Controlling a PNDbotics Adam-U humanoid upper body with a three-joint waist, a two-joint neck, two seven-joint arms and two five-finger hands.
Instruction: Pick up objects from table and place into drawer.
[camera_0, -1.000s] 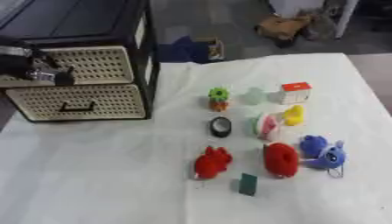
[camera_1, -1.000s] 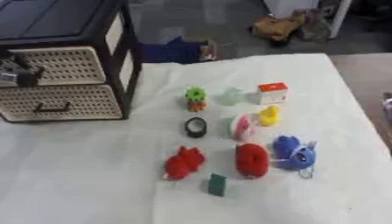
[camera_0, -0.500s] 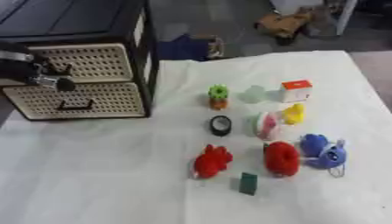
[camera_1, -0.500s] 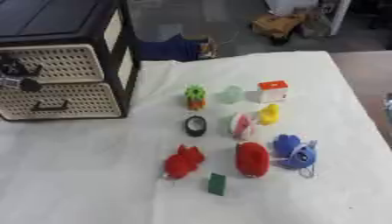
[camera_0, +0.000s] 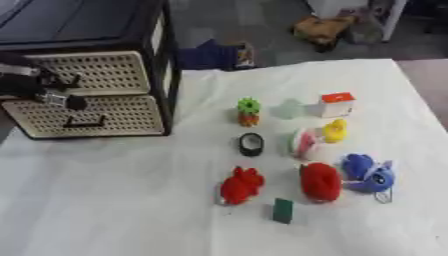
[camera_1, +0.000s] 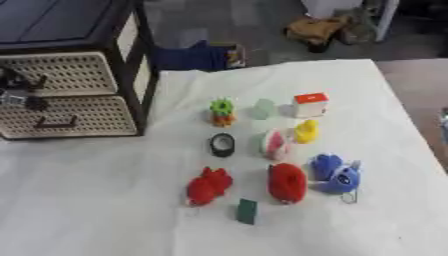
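Observation:
A black cabinet (camera_0: 164, 75) with two cream perforated drawers stands at the left. My left hand (camera_0: 39, 86) is at the front of the upper drawer (camera_0: 114, 70), partly covering its handle. The lower drawer (camera_0: 122, 115) is closed, its handle (camera_0: 83, 122) showing. On the white cloth lie a green-and-orange toy (camera_0: 248, 110), a black tape roll (camera_0: 251, 144), a yellow duck (camera_0: 334, 131), a white box with a red top (camera_0: 337, 103), two red plush toys (camera_0: 241, 185) (camera_0: 319, 181), a blue plush (camera_0: 367, 172) and a green block (camera_0: 283, 210).
A pale green thing (camera_0: 289, 107) and a pink-and-white thing (camera_0: 304, 142) sit among the toys. The cloth-covered table (camera_0: 105, 200) ends at the right edge beside the blue plush. Beyond its far edge, a blue bundle (camera_0: 210, 54) and a brown thing (camera_0: 324, 30) lie on the floor.
My left hand has slid a little lower on the upper drawer's front. The whole picture has shifted slightly, so the camera moved. The toys lie as before.

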